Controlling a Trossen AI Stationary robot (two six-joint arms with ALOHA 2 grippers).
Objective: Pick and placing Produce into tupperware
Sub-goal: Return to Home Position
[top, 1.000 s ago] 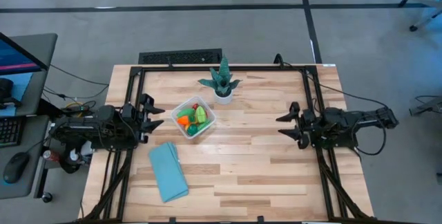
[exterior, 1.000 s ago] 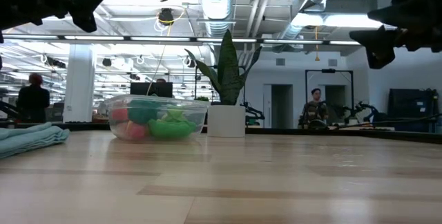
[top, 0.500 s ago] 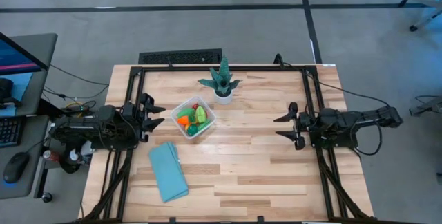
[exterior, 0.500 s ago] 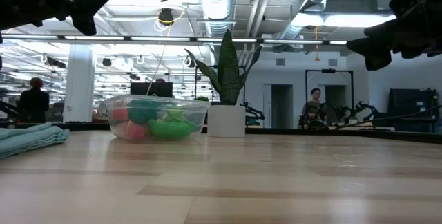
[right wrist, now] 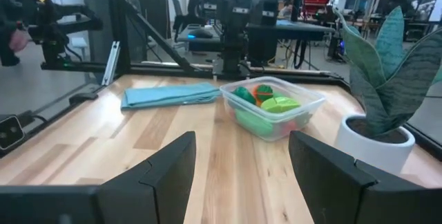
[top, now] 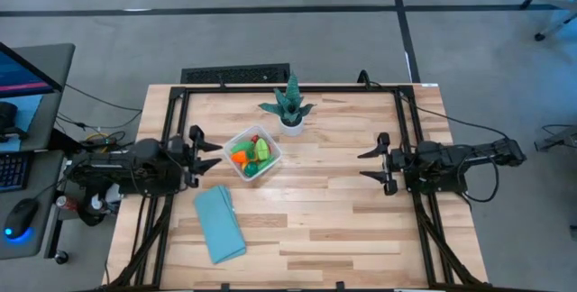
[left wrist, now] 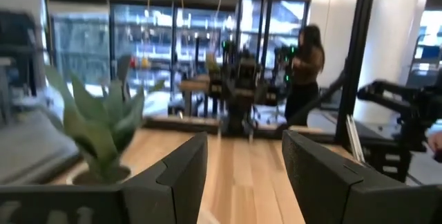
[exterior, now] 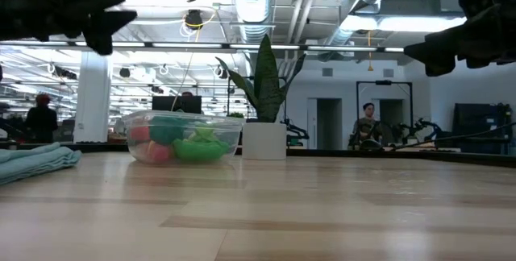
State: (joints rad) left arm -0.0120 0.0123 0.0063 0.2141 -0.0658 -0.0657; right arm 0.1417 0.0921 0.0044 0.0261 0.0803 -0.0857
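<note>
Produce (top: 251, 152): pieces heaped in tupperware (top: 275, 159); lower ones hidden, count indeterminate.
Low view: left gripper (exterior: 113, 23) and right gripper (exterior: 419, 58) cut by top edge; cloth (exterior: 36, 163) cut by left edge.
Left wrist view: plant (left wrist: 97, 131) blurred, pot base hidden behind left gripper.
People far behind table: too small to detail.
</note>
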